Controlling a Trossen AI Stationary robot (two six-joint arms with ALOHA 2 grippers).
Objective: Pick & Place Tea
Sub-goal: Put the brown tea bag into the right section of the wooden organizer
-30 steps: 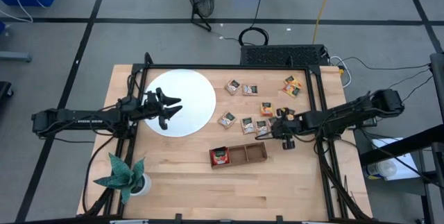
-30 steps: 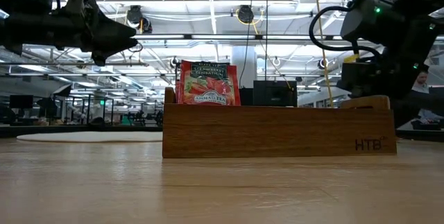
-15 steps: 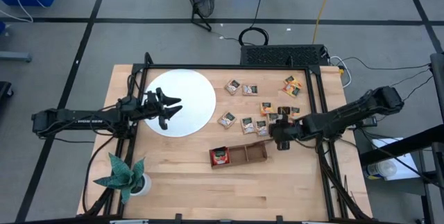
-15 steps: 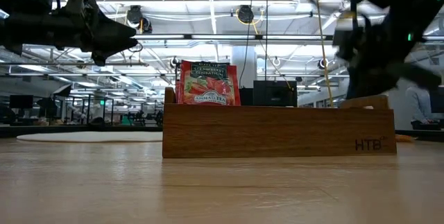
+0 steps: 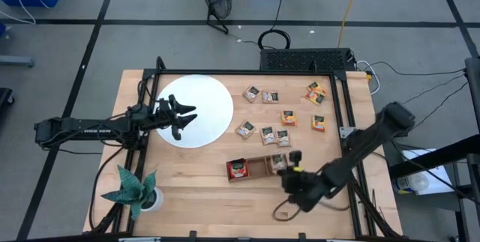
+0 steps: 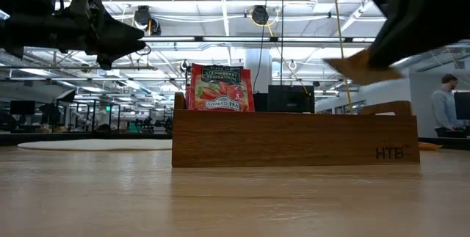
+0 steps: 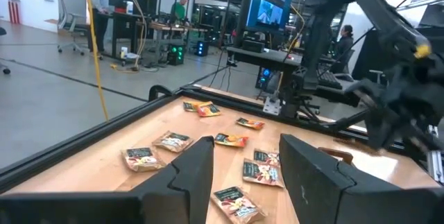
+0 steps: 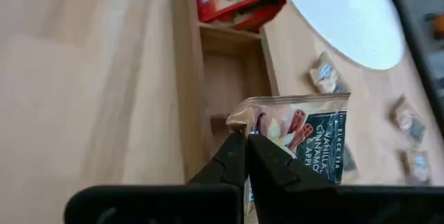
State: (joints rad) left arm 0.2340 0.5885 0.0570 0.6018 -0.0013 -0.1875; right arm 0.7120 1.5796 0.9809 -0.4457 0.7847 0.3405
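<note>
My right gripper point(image 8: 248, 137) is shut on a tea sachet point(image 8: 305, 137) with a vanilla-and-cinnamon print, above the right end of the brown wooden tray point(image 5: 259, 166). In the low view this sachet point(image 6: 358, 67) hangs tilted above the tray point(image 6: 294, 139). A red sachet point(image 5: 238, 170) stands upright in the tray's left compartment. Several more sachets point(image 5: 266, 133) lie flat on the table behind the tray. My left gripper point(image 5: 184, 117) waits open over the white disc point(image 5: 210, 100). My right gripper pinches the sachet between its two fingertips at one edge, near a corner point(image 8: 239, 122). The fingers point(image 8: 232, 156) slant down from the table's near right. The sachet is lifted clear, tilted, above the tray's right compartment.
A potted plant point(image 5: 136, 190) stands at the near left corner. A black frame point(image 5: 345, 100) runs along the table's far and right sides. Bare wood point(image 5: 217, 208) lies in front of the tray. A person point(image 6: 443, 109) stands in the room beyond.
My right gripper has swung from the loose sachets at the right toward the near edge and a little left, ending over the tray's right end. It has brought one sachet along, now lifted clear of the table.
</note>
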